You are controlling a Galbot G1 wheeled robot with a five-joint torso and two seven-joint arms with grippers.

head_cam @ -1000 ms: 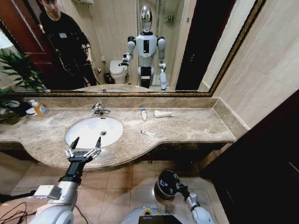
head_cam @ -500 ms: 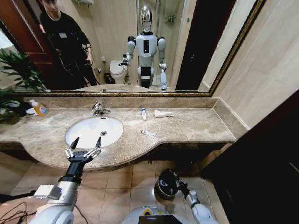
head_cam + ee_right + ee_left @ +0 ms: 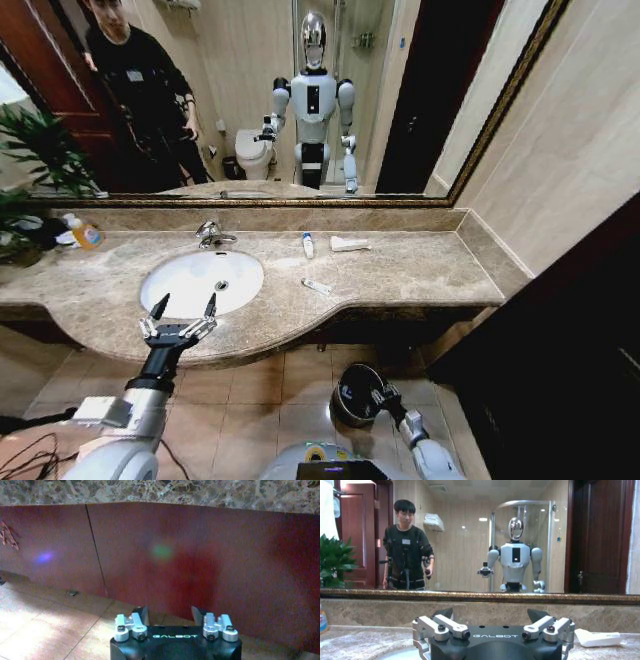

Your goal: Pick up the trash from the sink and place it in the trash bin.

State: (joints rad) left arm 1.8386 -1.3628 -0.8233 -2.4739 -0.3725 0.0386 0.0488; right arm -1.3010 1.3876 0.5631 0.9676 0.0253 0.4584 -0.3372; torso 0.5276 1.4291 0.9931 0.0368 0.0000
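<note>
Over sink (image 3: pixel 202 281) rim, left claw (image 3: pixel 184 305) spread, empty

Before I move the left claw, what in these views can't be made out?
- Trash bin, head view: the right claw and arm cover its rim; contents unreadable.
- Sink, left wrist view: left claw body blocks the basin.
- Small tube, upright tube, white wrapper, head view: too small to read.
- Right wrist view: cabinet front and floor tiles.
</note>
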